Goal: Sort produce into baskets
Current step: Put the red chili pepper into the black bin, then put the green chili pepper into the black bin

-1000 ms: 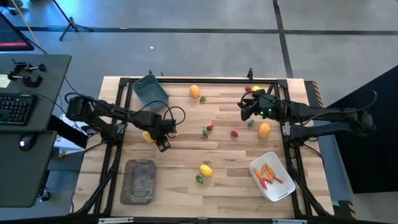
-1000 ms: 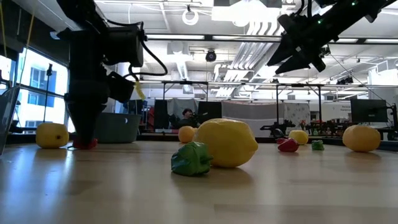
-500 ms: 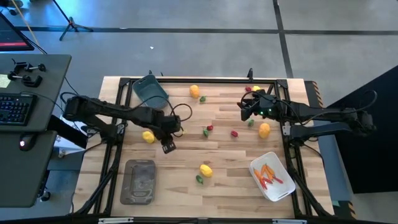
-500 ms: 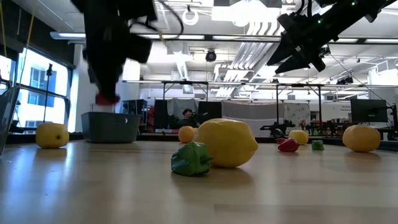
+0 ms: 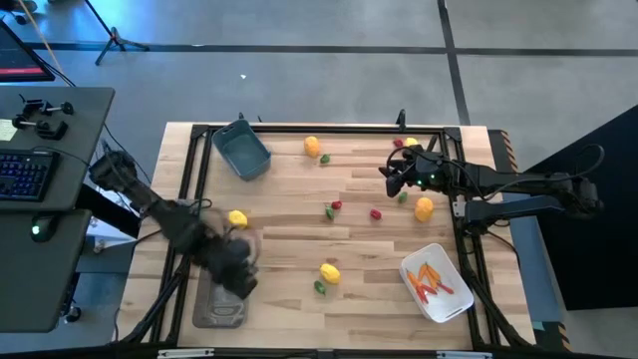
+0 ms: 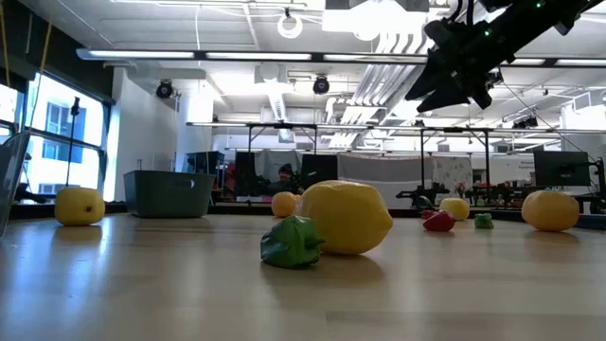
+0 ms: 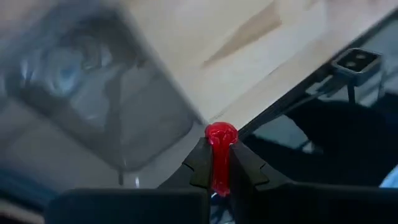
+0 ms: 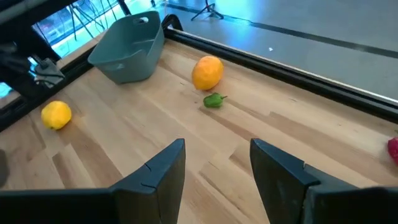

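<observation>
Red piece pinched tight in the left gripper (image 7: 219,163) above the grey tray (image 7: 93,93).

That small red piece (image 7: 220,149) is only seen from the left wrist; from overhead the left arm is just a blur over the tray (image 5: 221,291). The right gripper (image 8: 217,165) is held parted and empty above the wooden table (image 5: 359,234), past the lemon (image 5: 329,271), white tub (image 5: 437,282) and blue-grey tub (image 5: 241,151). A workshop room is seen behind, low down.
</observation>
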